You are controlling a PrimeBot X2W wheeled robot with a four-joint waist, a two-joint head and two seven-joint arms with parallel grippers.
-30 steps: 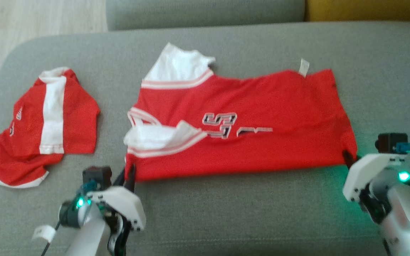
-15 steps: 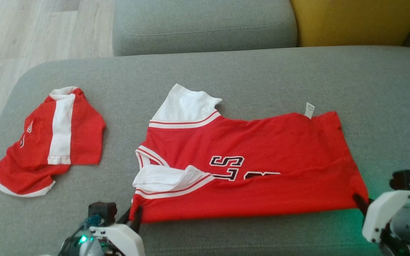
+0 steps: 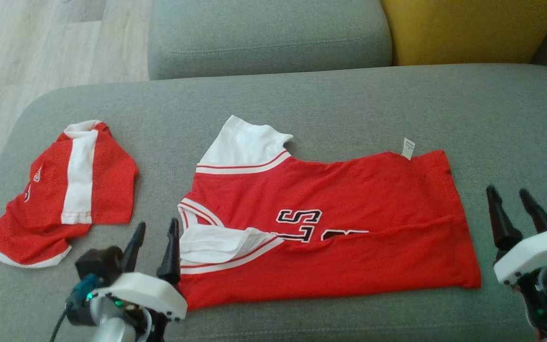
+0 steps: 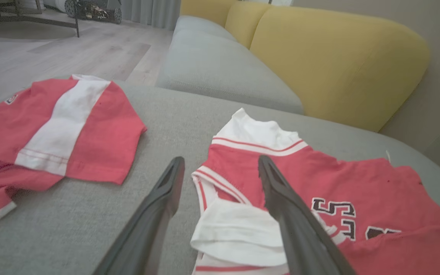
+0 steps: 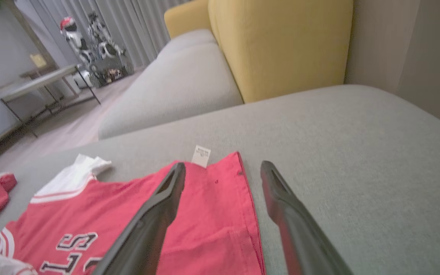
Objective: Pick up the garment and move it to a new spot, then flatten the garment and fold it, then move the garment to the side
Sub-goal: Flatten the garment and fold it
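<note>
Just beside the garment [image 3: 349, 199], left gripper [image 3: 156, 224] and right gripper [image 3: 507, 192] both agape, bare cushion [image 3: 515, 118] rightward.

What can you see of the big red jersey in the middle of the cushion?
The red jersey lies on the grey cushion, collar end toward the robot's left. Thin fabric, lightly wrinkled. Its white sleeves have red-striped trim; the near sleeve is crumpled onto the body. The near edge is folded over, hiding part of the black-and-white lettering. A white tag sticks out at the far hem corner. The left gripper and right gripper stand open by its near corners, gripping nothing.
</note>
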